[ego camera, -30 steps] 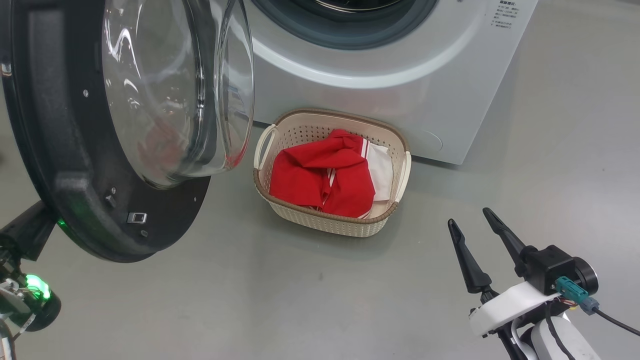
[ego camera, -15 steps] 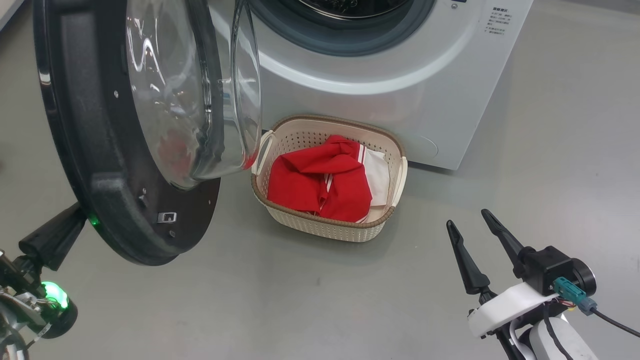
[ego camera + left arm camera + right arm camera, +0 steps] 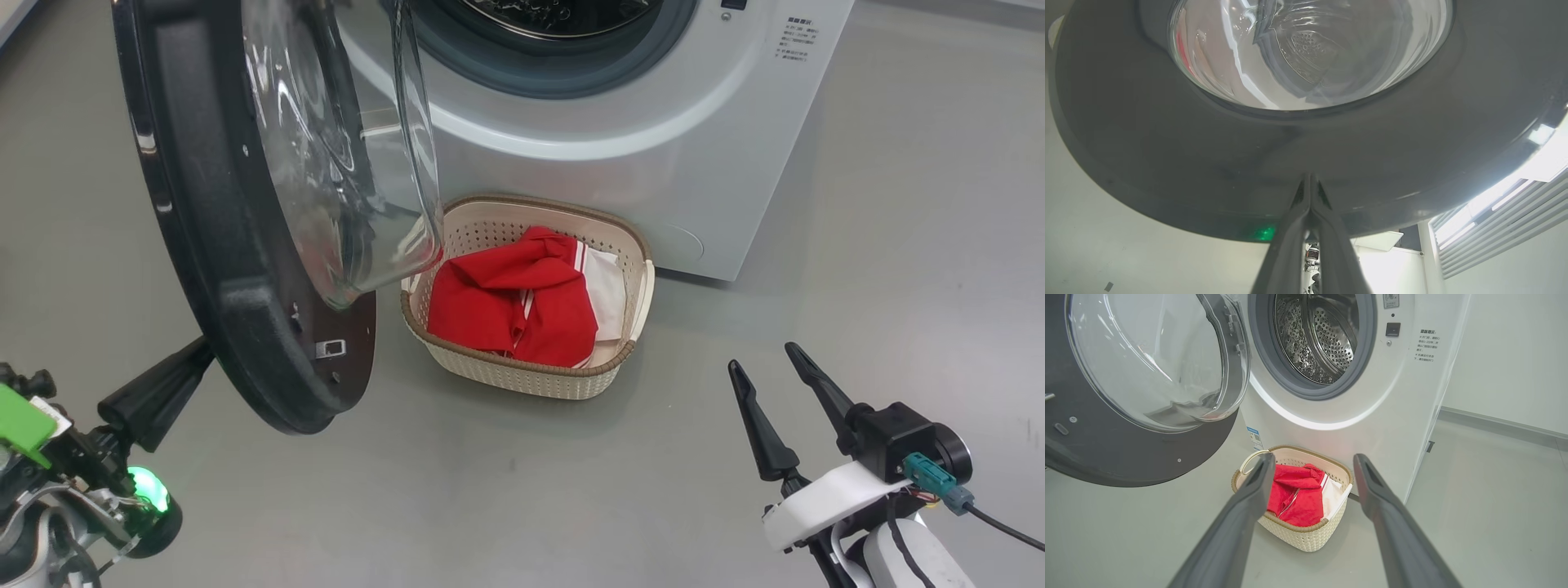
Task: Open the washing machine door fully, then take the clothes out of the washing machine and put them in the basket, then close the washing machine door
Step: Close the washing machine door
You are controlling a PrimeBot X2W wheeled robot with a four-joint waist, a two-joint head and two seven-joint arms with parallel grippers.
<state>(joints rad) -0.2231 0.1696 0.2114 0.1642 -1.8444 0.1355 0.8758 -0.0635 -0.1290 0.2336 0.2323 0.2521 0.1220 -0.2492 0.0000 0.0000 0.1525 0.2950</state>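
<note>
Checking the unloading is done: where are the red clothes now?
Head view, centre: the clothes lie in the basket on the floor, before the washing machine, right of its open door.

Left gripper: near left, fingers pressed together, angled up and rightward.
Right gripper: near right, fingers spread wide, empty, pointing away.

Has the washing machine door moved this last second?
Yes. The washing machine door has swung toward closing: its glass now overlaps the basket, whose left rim it cleared before.
</note>
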